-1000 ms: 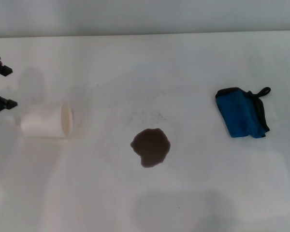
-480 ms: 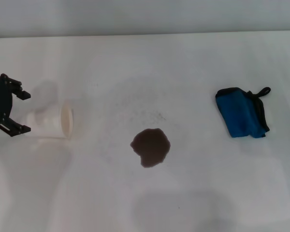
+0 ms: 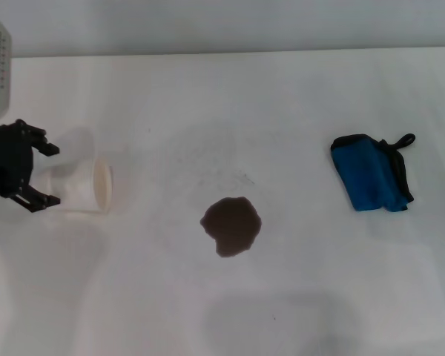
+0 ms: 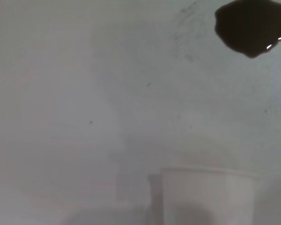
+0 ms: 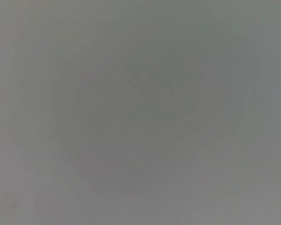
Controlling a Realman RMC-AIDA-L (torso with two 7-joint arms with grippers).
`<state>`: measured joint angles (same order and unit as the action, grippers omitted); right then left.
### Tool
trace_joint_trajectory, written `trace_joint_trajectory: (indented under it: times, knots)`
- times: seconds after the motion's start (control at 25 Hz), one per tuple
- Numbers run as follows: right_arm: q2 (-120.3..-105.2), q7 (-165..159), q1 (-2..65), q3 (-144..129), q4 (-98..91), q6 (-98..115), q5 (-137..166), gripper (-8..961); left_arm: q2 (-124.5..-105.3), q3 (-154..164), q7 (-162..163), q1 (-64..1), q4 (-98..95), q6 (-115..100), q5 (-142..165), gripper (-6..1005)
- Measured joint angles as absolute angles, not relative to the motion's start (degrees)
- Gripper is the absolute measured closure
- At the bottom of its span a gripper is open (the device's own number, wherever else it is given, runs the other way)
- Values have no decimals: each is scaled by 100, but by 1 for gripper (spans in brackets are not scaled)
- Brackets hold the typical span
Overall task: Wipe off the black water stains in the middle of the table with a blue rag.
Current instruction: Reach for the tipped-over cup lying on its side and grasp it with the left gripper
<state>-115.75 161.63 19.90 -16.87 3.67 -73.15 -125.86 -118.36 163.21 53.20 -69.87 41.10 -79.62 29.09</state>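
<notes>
Lying on its side, the paper cup (image 3: 74, 187) has the left claw (image 3: 46, 174) spread wide around its base, gripping nothing. The blue rag (image 3: 369, 173) lies far across the desk (image 3: 230, 96), right of the black water stains (image 3: 231, 225), long axis running near-to-far; the unseen right arm is probably nearer

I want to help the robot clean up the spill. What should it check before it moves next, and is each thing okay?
1. Left gripper open, fingers either side of the cup's base: ok.
2. Paper cup lying on its side, not yet gripped: ok.
3. Dark stain apart from the cup, unwiped: ok.
4. Blue rag ready on the table on the robot's right, untouched: ok.
5. Right gripper ready for the rag: cannot tell, it is out of view.
6. Any liquid left inside the cup: cannot tell.
</notes>
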Motion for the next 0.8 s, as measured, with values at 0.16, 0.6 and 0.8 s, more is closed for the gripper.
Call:
trace_joint_trajectory:
  times: [0.16, 0.6, 0.8]
  knots:
    - [-11575, 16163, 1992, -1687, 369, -7355, -12586, 476, -11837, 16321, 5278, -6864, 3799, -7762, 2831, 108]
    - [-11575, 16158, 2017, -1688, 370, -7530, -12581, 476, -11839, 16321, 5175, -6555, 3472, -7399, 2591, 113]
    - [-11575, 16157, 2055, -1687, 419, -7547, -12575, 476, -11831, 16321, 5068, -6468, 3474, -7379, 2323, 136]
